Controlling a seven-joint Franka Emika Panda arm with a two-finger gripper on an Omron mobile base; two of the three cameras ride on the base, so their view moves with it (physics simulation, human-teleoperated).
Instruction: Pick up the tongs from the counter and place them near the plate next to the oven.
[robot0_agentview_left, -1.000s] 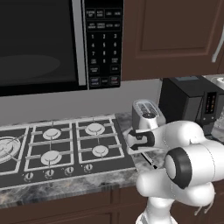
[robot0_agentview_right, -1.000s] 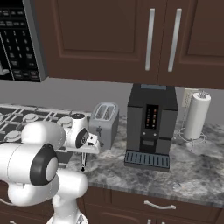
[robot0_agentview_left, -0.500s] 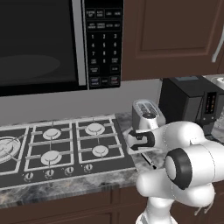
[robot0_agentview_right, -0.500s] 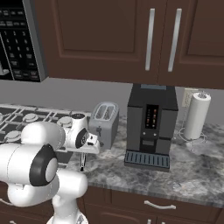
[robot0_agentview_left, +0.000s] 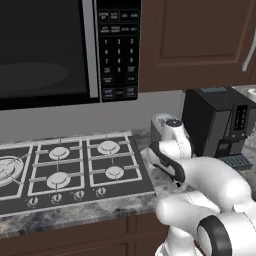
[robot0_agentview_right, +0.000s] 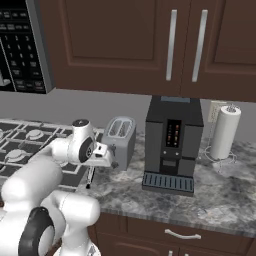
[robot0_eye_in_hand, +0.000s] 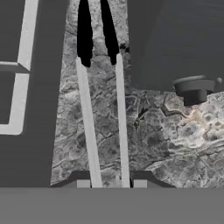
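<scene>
The tongs (robot0_eye_in_hand: 104, 122) are being held in the gripper over the grey marbled worktop (robot0_eye_in_hand: 166, 131), in the strip between the black cooktop (robot0_eye_in_hand: 26, 109) and the toaster (robot0_eye_in_hand: 175, 39). In the hand view they are being seen as two pale arms running up the picture, ending in two black tips near the top. The gripper (robot0_eye_in_hand: 111, 184) is being held right over them, and the fingers (robot0_eye_in_hand: 83, 183) are drawn in narrow, closed on the tongs: both arms are running down between the two finger tips at the bottom edge. Whether the tongs are being raised off the stone cannot be told.

In the right base view the gripper (robot0_agentview_right: 90, 176) is being pointed down at the worktop (robot0_agentview_right: 220, 190) just left of the silver toaster (robot0_agentview_right: 120, 140), with a thin dark piece of the tongs (robot0_agentview_right: 88, 182) showing beneath the hand. A black coffee machine (robot0_agentview_right: 172, 142) is standing to the right of the toaster, and a paper towel roll (robot0_agentview_right: 224, 131) is standing further right, near the wall.

In the left base view the cooktop (robot0_agentview_left: 65, 170) is lying under the microwave (robot0_agentview_left: 50, 50), and the toaster (robot0_agentview_left: 161, 122) is being partly covered by the arm.
</scene>
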